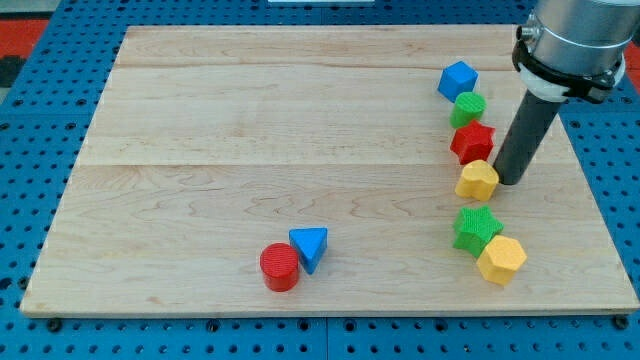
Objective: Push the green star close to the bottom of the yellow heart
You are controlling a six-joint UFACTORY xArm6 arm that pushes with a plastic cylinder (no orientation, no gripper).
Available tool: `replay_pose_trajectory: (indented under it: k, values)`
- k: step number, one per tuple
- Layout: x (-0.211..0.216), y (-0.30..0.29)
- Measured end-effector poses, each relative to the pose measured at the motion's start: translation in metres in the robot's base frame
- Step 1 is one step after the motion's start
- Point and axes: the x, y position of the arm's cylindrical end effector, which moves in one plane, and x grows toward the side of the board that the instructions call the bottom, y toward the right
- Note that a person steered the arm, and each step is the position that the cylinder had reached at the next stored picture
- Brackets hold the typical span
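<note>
My tip (507,182) touches the yellow heart (478,180); green star (476,228) just below; no gripper.

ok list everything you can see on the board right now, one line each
blue block: 1, blue, cube-like, top of the column at the view's right
green cylinder: 1, green, just below the blue block
red star: 1, red, below the green cylinder
yellow heart: 1, yellow, below the red star
green star: 1, green, below the yellow heart, a small gap between them
yellow hexagon: 1, yellow, touching the green star's lower right
blue triangle: 1, blue, lower middle
red cylinder: 1, red, touching the blue triangle's lower left
wooden board: 1, light wood, on a blue pegboard
my tip: 1, dark rod, at the yellow heart's right side
</note>
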Motion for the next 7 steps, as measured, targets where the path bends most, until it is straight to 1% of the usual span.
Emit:
replay_pose_trajectory:
  k: [1,2,3,4,5,6,7]
  values:
    - [0.022,0.059]
    - [0.101,0.064]
    - [0.130,0.031]
    - [0.149,0.001]
    - [0.151,-0.019]
    - [0.146,-0.076]
    - [0.126,-0.092]
